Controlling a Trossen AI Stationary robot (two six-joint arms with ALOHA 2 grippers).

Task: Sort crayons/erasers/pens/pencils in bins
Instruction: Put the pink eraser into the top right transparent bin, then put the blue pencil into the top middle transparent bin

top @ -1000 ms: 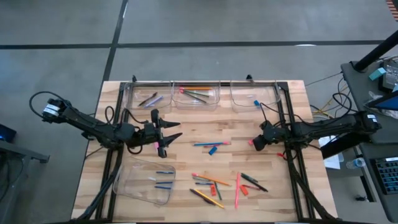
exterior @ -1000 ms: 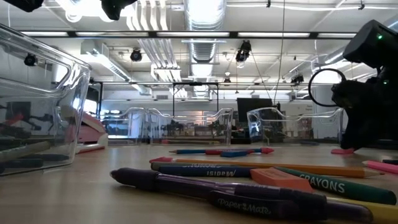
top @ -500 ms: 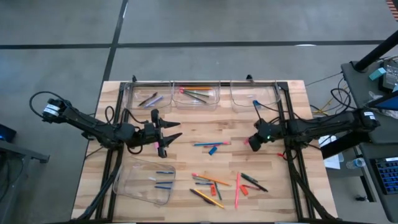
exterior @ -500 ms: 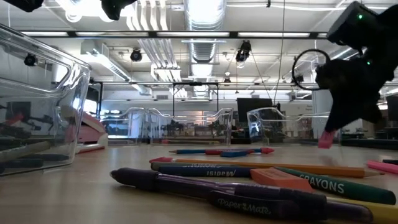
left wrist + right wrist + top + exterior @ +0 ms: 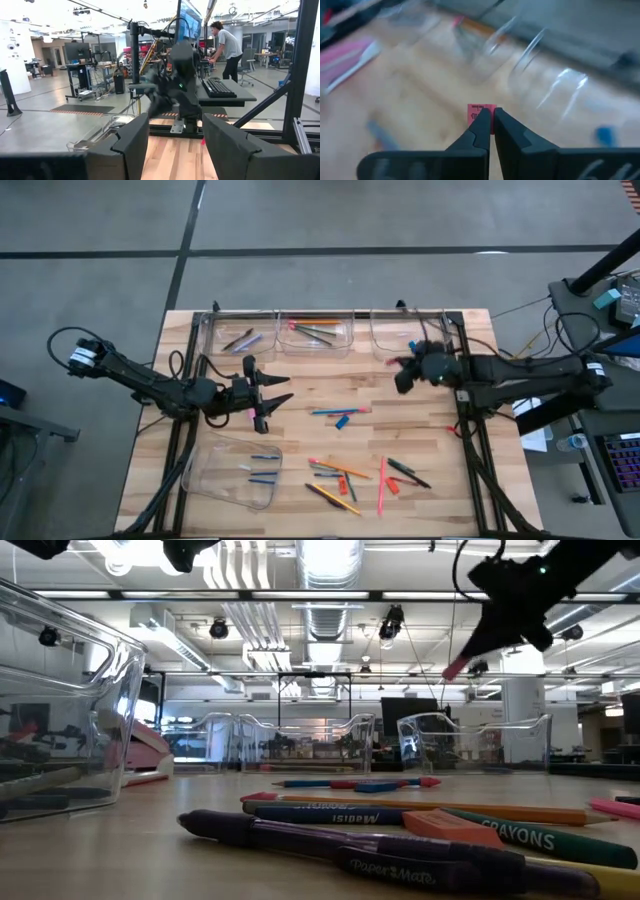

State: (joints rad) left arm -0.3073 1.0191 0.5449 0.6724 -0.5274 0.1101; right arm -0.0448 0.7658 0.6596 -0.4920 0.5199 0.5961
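Observation:
My right gripper (image 5: pixel 400 373) is shut on a pink eraser (image 5: pixel 479 112) and is raised above the table, just in front of the far right bin (image 5: pixel 425 332). That bin holds a blue eraser (image 5: pixel 604 134). In the low view the pink eraser (image 5: pixel 455 668) shows high above the tabletop. My left gripper (image 5: pixel 272 402) is open and empty at the table's left middle, beyond the near left bin (image 5: pixel 232 470), which holds blue crayons. Pencils, pens, crayons and erasers (image 5: pixel 360 475) lie on the wood near the front edge. My right gripper pinches the pink eraser's near end (image 5: pixel 483 119) between its two fingertips (image 5: pixel 481 126). The rest of the block sticks out beyond the fingertips. The eraser is lifted clear of the table.
Two more bins (image 5: pixel 240 335) (image 5: pixel 318 335) with sticks in them stand along the far edge. A blue stick and a short blue piece (image 5: pixel 340 415) lie at the table's middle. A person (image 5: pixel 227 45) stands in the room beyond the table.
My right gripper has risen from the tabletop with the pink eraser and has gone toward the far edge, toward the far right bin. The eraser, which lay on the wood, is now lifted clear.

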